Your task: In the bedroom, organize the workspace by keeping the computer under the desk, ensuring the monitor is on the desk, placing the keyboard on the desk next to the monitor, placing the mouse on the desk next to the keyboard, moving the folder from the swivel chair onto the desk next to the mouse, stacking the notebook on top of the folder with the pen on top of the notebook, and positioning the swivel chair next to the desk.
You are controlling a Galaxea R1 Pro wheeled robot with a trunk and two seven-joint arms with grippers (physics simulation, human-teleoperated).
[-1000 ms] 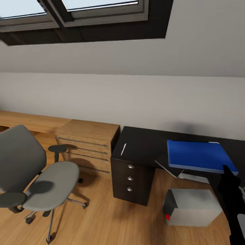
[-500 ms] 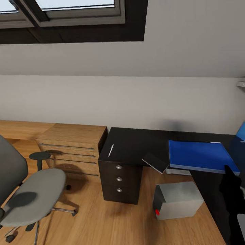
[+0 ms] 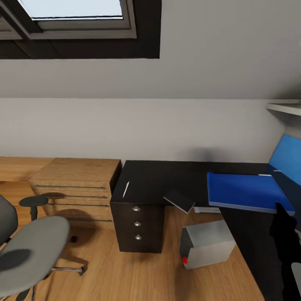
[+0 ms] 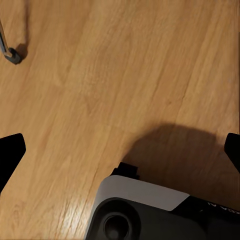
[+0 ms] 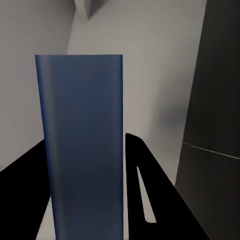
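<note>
- Head view: The table [image 3: 167,177] runs across the centre of the frame. The folder [image 3: 244,191] sits at 3 o'clock over the tabletop. I cannot tell whether it rests flat on the table or is carried just above it.
- Head view: The right end effector [image 3: 279,209] meets the folder at its 5 o'clock corner.
- Head view: The pen [image 3: 126,189] lies on the table toward 9 o'clock of the folder, well apart from it. A dark flat slab, which I take to be the notebook [image 3: 180,200], lies tilted over the table's front edge between the two.
- Head view: The computer [image 3: 207,243] stands on the floor below the table's front edge. The swivel chair [image 3: 33,246] is at 8 o'clock, well clear of the table, in front of a wooden cabinet [image 3: 75,184].
- Left wrist view: The left end effector [image 4: 120,150] hangs over the bare floor [image 4: 125,75] with its fingers wide apart and nothing between them.
- Right wrist view: The right end effector [image 5: 85,142] has a finger on either side of the blue folder [image 5: 82,150]. I judge it clamped on the folder.
- Step in hand, as I judge it: placing the folder on the table.
- Next move: lower the folder until it lies flat, release, and withdraw without dragging it. The notebook then needs care, since its overhang may let it slide to the floor.
</note>
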